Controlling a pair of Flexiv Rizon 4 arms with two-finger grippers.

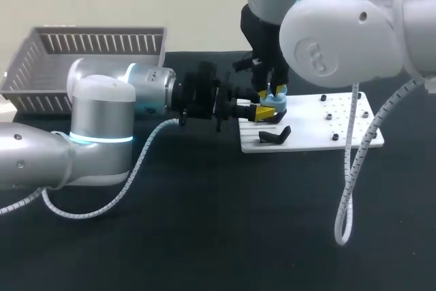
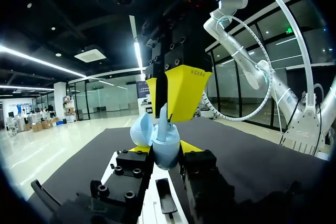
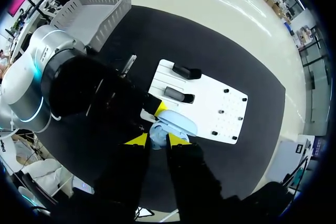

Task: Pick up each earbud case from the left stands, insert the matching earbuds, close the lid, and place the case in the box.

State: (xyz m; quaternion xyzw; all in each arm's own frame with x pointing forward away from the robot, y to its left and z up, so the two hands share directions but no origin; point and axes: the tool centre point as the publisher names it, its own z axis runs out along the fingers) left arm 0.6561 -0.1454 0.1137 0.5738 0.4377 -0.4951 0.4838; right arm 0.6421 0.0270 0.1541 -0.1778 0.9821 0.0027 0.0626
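A pale blue earbud case (image 1: 274, 100) sits in mid-air just above the left end of a white stand board (image 1: 320, 131), near the middle of the table. Its lid (image 2: 142, 130) is hinged open. The left gripper (image 1: 262, 111), reaching in from the left, pinches the case body between its two yellow-tipped fingers. The right gripper (image 3: 156, 141) comes straight down over the case, its fingers drawn close together on a small pale blue piece, apparently an earbud (image 2: 163, 123), whose lower end is at the open mouth of the case.

Judging progress: this case is off its stand and open, and an earbud is being seated. Whether another earbud is already inside cannot be told. Closing the lid and carrying the case to the grey box (image 1: 88, 42) at the far left are not yet done. Two black stands (image 3: 181, 83) on the board carry no case.
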